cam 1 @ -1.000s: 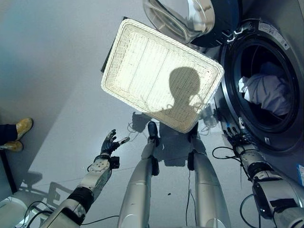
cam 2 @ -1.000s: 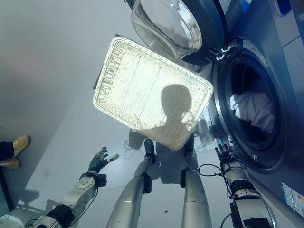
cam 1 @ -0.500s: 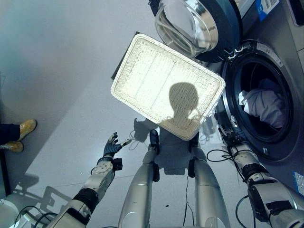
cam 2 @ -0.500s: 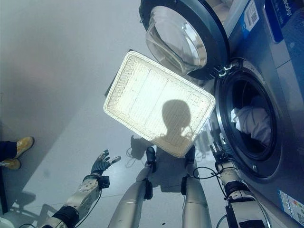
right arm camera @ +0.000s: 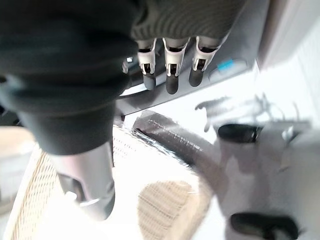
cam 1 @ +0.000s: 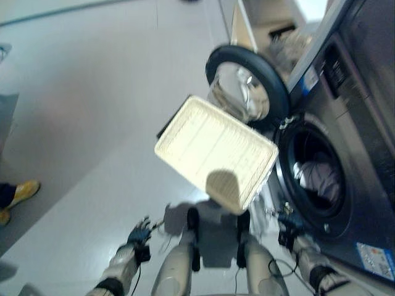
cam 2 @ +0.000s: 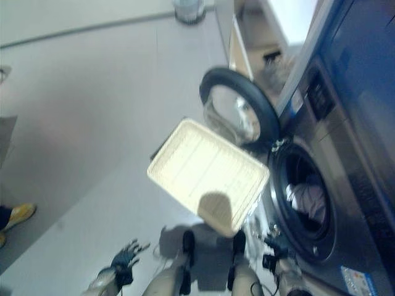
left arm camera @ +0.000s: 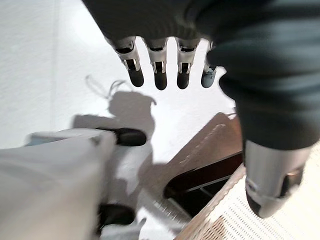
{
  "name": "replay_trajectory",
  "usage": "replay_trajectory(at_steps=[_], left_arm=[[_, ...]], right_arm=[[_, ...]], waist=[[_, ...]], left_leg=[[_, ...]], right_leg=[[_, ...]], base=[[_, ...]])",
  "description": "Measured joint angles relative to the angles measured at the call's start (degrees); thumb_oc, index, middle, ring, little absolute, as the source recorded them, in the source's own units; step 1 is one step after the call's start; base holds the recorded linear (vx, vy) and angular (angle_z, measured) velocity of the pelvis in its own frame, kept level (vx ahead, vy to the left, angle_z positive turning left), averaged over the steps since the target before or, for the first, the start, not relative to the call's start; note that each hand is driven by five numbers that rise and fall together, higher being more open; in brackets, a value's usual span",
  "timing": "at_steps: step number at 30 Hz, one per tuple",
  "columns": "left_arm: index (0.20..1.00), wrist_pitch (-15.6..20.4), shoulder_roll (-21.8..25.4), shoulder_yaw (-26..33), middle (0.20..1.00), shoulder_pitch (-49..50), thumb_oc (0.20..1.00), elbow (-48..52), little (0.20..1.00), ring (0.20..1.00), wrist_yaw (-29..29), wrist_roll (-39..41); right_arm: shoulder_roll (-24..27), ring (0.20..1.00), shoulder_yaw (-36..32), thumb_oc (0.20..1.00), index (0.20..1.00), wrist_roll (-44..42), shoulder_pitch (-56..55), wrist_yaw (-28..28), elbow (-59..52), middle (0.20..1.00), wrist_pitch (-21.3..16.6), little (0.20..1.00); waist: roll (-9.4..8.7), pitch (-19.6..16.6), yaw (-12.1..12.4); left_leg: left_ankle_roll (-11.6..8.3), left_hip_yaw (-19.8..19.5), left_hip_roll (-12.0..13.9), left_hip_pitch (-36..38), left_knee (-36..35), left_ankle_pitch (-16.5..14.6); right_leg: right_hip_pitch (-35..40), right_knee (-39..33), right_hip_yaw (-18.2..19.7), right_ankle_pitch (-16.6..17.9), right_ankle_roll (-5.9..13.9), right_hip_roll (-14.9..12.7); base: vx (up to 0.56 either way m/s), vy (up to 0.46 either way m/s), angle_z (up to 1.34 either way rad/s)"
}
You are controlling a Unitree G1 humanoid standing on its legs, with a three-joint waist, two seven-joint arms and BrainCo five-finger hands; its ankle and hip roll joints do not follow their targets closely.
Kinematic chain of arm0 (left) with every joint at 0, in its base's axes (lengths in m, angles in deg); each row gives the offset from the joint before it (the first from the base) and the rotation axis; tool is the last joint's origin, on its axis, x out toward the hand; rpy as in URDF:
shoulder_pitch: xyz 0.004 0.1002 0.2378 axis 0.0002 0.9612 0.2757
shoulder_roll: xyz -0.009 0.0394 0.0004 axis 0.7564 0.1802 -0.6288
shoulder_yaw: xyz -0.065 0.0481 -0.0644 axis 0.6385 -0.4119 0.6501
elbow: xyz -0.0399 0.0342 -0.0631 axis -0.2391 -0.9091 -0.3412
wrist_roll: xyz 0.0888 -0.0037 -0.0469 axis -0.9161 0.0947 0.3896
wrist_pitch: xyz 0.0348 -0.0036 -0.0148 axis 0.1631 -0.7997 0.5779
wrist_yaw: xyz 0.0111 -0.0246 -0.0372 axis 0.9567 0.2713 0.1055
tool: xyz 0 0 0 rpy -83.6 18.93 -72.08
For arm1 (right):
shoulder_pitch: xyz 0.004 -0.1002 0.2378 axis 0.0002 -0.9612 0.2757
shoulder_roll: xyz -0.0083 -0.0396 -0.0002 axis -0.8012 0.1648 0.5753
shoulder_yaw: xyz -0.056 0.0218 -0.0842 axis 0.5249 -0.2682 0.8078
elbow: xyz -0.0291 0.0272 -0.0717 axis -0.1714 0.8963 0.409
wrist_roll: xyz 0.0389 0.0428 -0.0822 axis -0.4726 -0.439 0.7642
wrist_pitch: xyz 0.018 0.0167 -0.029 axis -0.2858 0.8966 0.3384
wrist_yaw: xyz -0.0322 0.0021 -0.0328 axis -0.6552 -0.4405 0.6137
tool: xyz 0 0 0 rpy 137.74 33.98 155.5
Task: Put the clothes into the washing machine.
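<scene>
Pale floor (cam 1: 80, 123), washing machine (cam 1: 345, 154) door (cam 1: 247, 92) hanging open. Clothes (cam 1: 318, 179) lying inside the drum, just beyond the right robot hand (cam 1: 285, 221); basket (cam 1: 216, 151) between hands looking emptied. Left robot hand (cam 1: 139, 234) hanging relaxed; both spreading fingers, holding nothing.

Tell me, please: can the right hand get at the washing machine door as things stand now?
Probably yes. The door stands swung wide open above the basket, and the right hand is open, holding nothing, beside the drum opening. Only the basket's corner stands between hand and door.
</scene>
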Motion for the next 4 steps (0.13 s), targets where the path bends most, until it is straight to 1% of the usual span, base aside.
replay_trajectory(at_steps=[1,2,4], left_arm=[[1.0,-0.11,0.0,-0.07,1.0,0.06,1.0,-0.2,1.0,1.0,-0.67,-0.02],[1.0,-0.42,-0.27,-0.09,1.0,-0.06,1.0,-1.67,1.0,1.0,-2.46,-0.91],[1.0,-1.16,-0.65,-0.18,1.0,0.07,1.0,-3.47,1.0,1.0,-4.14,-4.85]], right_arm=[[0.07,1.0,-0.02,1.0,1.0,1.42,-0.8,-0.32,0.59,1.0,0.01,1.0],[-0.03,1.0,0.35,1.0,1.0,5.35,-0.94,-0.95,2.6,1.0,0.41,1.0],[-0.01,1.0,2.05,1.0,1.0,8.92,-2.06,-1.45,2.97,1.0,0.79,1.0]], waist=[[-0.37,-0.38,-0.06],[-0.76,-1.16,0.05],[-0.95,-2.29,0.04]], left_leg=[[0.02,-0.03,0.01,0.25,-0.18,-0.02],[0.2,-0.22,0.08,1.59,-1.09,0.03],[0.06,-0.24,0.17,3.55,-1.66,-0.19]], right_leg=[[0.32,-0.19,-0.02,0.03,0.04,-0.01],[2.15,-1.54,-0.53,0.41,0.1,0.08],[5.08,-3.13,-1.1,0.45,0.15,0.12]], base=[[0.13,-0.037,0.1],[0.14,-0.037,0.14],[0.14,-0.031,0.2]])
